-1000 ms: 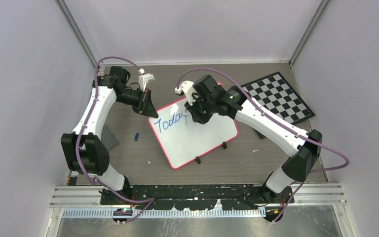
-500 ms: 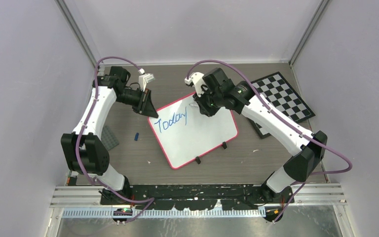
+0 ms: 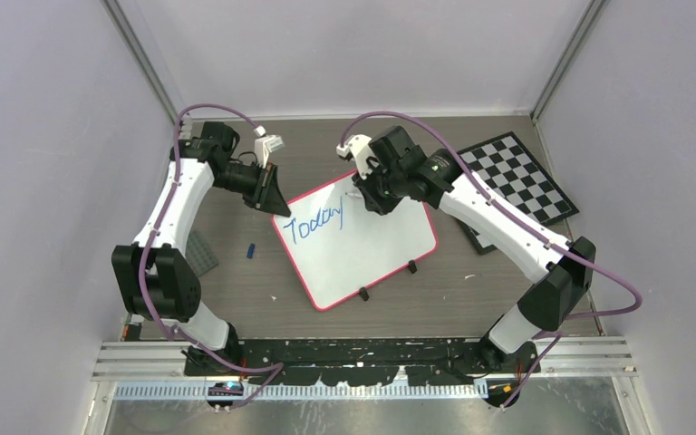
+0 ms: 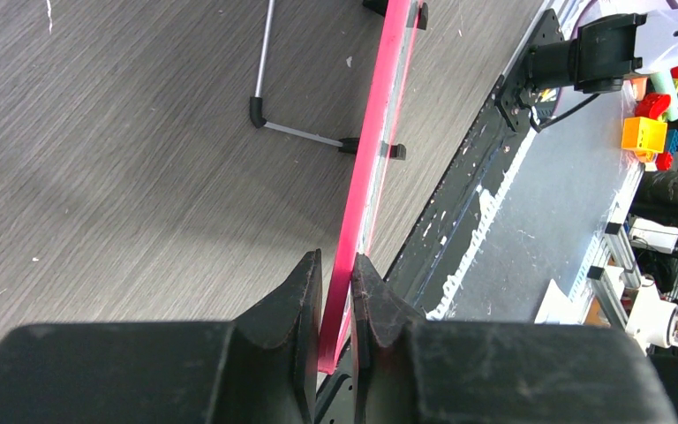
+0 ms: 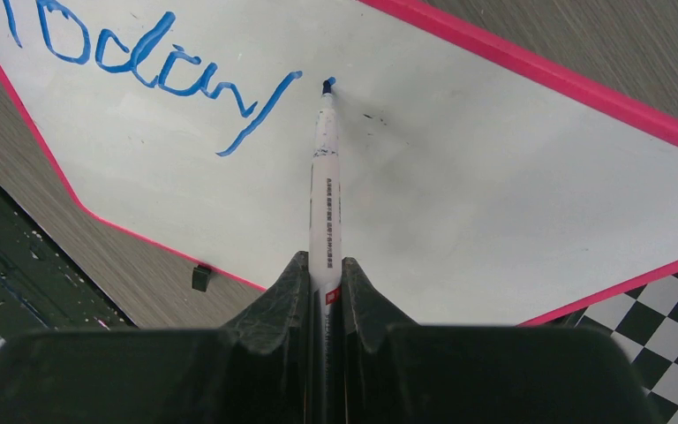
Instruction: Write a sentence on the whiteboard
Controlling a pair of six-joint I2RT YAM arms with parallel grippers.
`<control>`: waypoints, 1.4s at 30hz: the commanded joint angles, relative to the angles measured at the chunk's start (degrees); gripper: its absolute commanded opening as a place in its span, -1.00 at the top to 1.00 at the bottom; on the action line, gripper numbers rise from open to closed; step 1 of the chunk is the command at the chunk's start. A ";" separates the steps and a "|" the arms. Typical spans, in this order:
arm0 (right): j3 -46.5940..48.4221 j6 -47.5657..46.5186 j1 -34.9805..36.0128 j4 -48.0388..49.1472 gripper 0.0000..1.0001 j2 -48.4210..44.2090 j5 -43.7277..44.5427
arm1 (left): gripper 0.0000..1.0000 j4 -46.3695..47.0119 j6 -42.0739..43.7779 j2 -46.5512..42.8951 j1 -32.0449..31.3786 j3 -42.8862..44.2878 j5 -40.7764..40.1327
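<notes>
The whiteboard (image 3: 372,249), white with a pink-red frame, lies tilted on the table and bears the blue word "Today" (image 3: 315,223). My left gripper (image 3: 272,201) is shut on its far left corner; the left wrist view shows the pink frame (image 4: 372,150) edge-on between my jaws (image 4: 335,274). My right gripper (image 3: 369,198) is shut on a white marker (image 5: 325,203). The marker's blue tip (image 5: 327,86) sits at the board's surface just right of the "y" (image 5: 256,115).
A black-and-white checkerboard (image 3: 517,178) lies at the back right, partly under the right arm. A small blue cap (image 3: 250,250) and a grey pad (image 3: 201,254) lie left of the board. The board's black clip feet (image 3: 363,294) stick out at its near edge.
My right gripper moved slightly right and back with the marker, to just right of the "y" in "Today". The left arm and the board stayed still.
</notes>
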 commanded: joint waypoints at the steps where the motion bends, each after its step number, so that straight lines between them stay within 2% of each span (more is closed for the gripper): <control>1: -0.73 0.22 0.89 0.41 0.99 -0.57 -0.84 | 1.00 2.47 0.07 0.12 -1.73 -1.59 -5.26; 10: -0.24 0.27 1.50 -1.53 0.99 -3.97 -3.88 | 1.00 2.33 -0.04 0.32 -1.71 -1.30 -5.14; 16: -1.83 0.43 0.00 -0.79 0.99 -5.22 -1.21 | 1.00 2.27 -0.01 0.01 -1.75 -1.37 -5.19; 28: -3.16 -0.45 -0.73 1.31 0.99 -3.50 2.17 | 1.00 2.63 -0.26 0.14 -1.71 -1.54 -5.19; 42: -1.42 0.28 -0.74 2.73 0.99 -0.58 0.78 | 1.00 2.42 -0.16 -0.12 -1.75 -1.56 -5.50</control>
